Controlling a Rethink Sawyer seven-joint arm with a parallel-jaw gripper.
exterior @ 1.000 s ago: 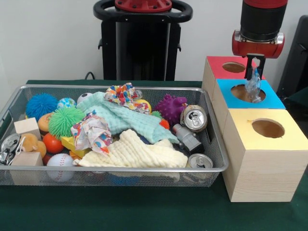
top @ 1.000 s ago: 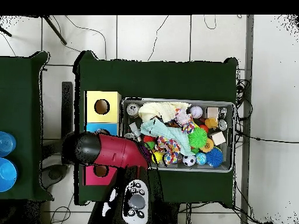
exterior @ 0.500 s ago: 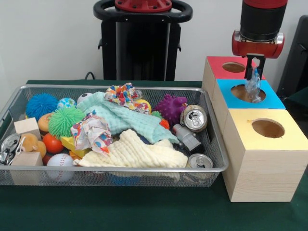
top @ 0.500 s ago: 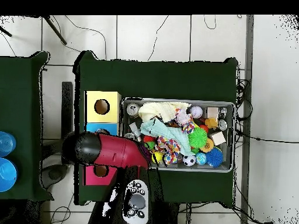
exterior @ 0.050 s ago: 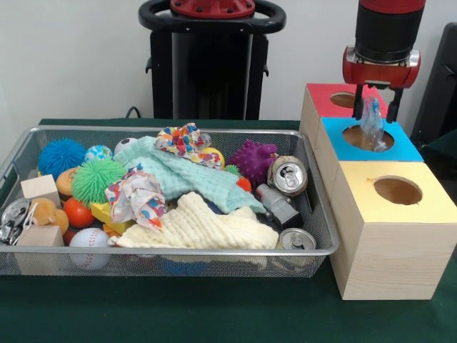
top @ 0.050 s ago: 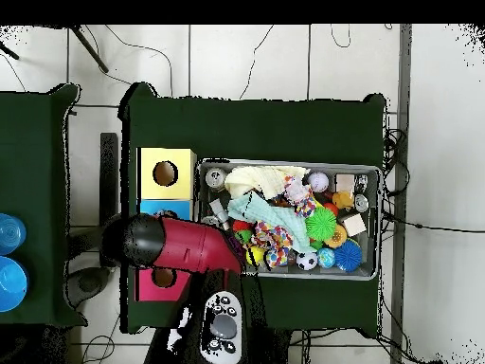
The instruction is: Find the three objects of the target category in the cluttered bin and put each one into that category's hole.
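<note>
My gripper [exterior @ 0.050 s ago: 375, 106] hangs over the blue-topped box [exterior @ 0.050 s ago: 407, 146], its fingers spread apart and open. Between them a crumpled clear plastic piece [exterior @ 0.050 s ago: 372, 120] stands upright with its lower end in the blue box's hole [exterior @ 0.050 s ago: 365, 138]; neither finger presses on it. The red-topped box [exterior @ 0.050 s ago: 321, 100] is behind and the yellow-topped box [exterior @ 0.050 s ago: 385, 229] in front. The wire mesh bin [exterior @ 0.050 s ago: 171, 251] lies to the left, full of clutter. In the overhead view the red arm [top @ 0.050 s ago: 185, 245] covers the blue box and hides the gripper.
The bin holds drink cans [exterior @ 0.050 s ago: 288, 175], a mint cloth [exterior @ 0.050 s ago: 193, 179], a cream cloth [exterior @ 0.050 s ago: 196, 225], spiky balls, a baseball [exterior @ 0.050 s ago: 89, 243] and wooden blocks [exterior @ 0.050 s ago: 39, 187]. In the overhead view the yellow box [top @ 0.050 s ago: 166, 173] and red box [top @ 0.050 s ago: 163, 278] flank the arm.
The gripper's fingers have spread apart and let go of the clear plastic piece, which now stands loose in the blue hole. The arm stays over the blue box.
</note>
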